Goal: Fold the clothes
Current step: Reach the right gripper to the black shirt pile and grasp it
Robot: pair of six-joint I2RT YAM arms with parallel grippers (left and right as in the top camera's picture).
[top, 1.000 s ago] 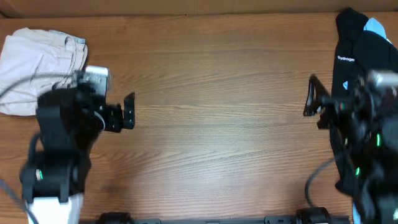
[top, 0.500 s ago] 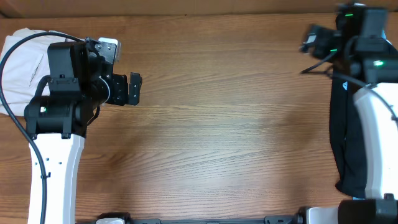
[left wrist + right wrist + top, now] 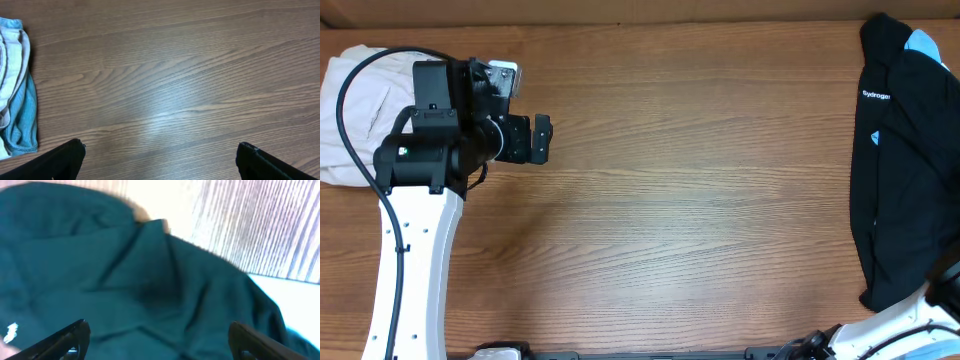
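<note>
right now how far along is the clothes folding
Some clothes look done, stacked at the far left, but the black clothes lie in a crumpled heap at the right edge of the table. In hand: nothing; the left gripper is open over bare wood, the right gripper open above the clothes. Grasping, spreading and folding remain.

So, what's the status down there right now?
Left jaws open over wooden table. Right jaws open above crumpled black fabric clothes, unfolded. Pale folded clothes far left, not in the way.

I see pale folded stack (image 3: 360, 110) at table's (image 3: 670, 200) far left corner; black lettered garment (image 3: 892, 108) along right edge, light-blue shirt (image 3: 923, 42) peeking at far right corner.
</note>
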